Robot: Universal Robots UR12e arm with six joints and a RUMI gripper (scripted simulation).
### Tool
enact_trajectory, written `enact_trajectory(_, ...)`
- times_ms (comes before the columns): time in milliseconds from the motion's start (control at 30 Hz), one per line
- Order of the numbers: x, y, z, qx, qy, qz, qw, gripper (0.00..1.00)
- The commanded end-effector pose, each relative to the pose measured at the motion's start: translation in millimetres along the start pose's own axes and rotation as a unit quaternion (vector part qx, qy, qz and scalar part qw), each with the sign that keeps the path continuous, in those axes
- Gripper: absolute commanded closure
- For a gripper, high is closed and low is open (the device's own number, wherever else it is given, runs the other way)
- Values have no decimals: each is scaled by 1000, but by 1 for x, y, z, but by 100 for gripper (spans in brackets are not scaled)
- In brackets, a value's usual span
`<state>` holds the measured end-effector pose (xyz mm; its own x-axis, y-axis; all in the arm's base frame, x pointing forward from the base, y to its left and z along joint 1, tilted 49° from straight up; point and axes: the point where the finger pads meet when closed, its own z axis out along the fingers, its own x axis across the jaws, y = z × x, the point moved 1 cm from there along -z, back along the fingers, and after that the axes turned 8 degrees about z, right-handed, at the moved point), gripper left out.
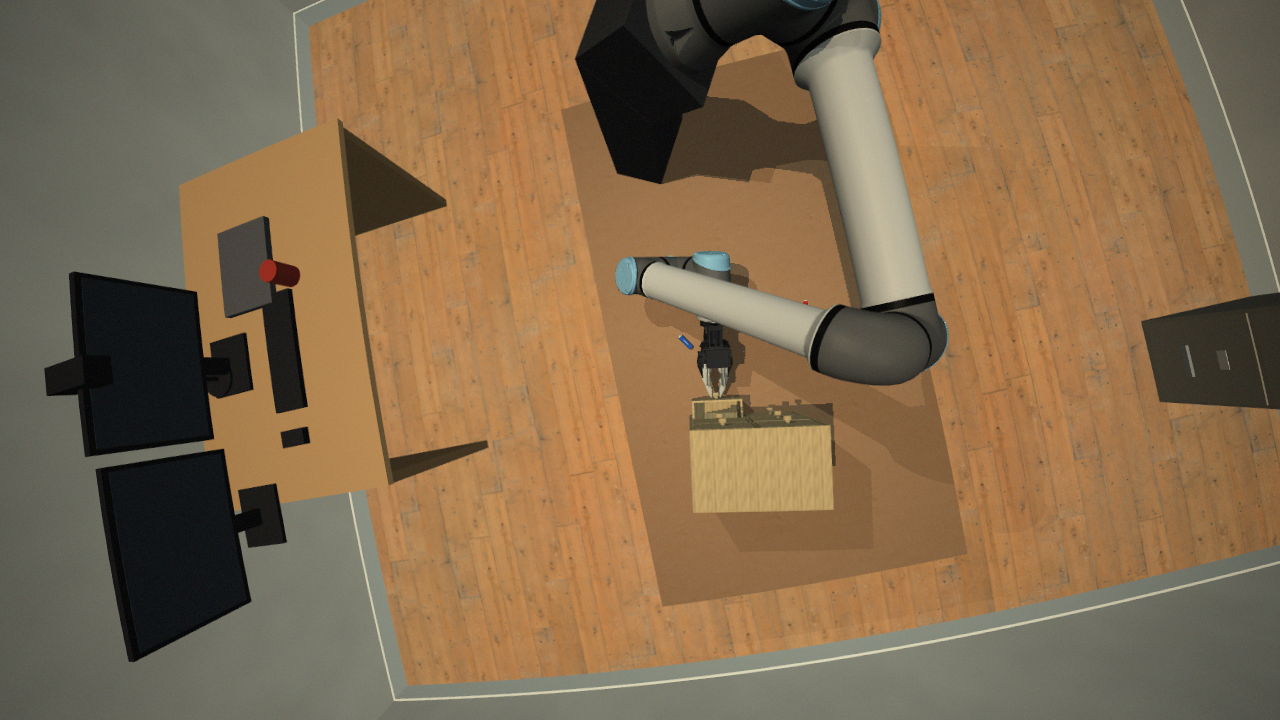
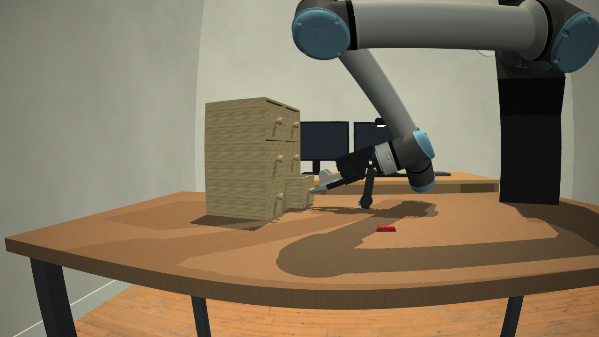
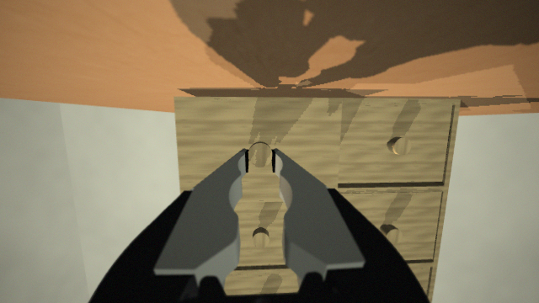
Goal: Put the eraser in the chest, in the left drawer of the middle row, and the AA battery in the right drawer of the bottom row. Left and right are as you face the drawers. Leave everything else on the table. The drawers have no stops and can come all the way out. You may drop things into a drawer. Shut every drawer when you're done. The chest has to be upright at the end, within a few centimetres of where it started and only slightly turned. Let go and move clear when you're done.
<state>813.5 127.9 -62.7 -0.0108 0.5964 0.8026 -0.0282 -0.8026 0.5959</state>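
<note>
Gripper (image 1: 715,394) (image 2: 311,191) (image 3: 259,151) fingers sit narrow around the round wooden knob (image 3: 260,154) of your bottom-right drawer (image 1: 694,410) (image 2: 299,192) (image 3: 215,130), which stands pulled out from the upright, pale wooden chest (image 1: 761,468) (image 2: 235,159) (image 3: 340,188). On your brown wooden desk (image 1: 648,501) (image 2: 125,255) (image 3: 84,55), a blue cylinder (image 1: 685,342) (image 2: 359,202) lies nearer the top view's left edge than a red cylinder (image 1: 805,302) (image 2: 386,228); you can't tell which is the AA battery, nor make out the eraser.

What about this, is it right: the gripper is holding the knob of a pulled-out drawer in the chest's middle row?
Not the row: the exterior view shows the pulled-out drawer in the bottom row. The gripper is holding its knob.
</note>
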Motion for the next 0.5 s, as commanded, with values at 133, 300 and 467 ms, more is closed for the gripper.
enact_trajectory(133,0,-1,-5,0,0,0,1000,93)
enact_trajectory(300,0,-2,-8,0,0,0,1000,93)
enact_trajectory(467,0,-3,-10,0,0,0,1000,93)
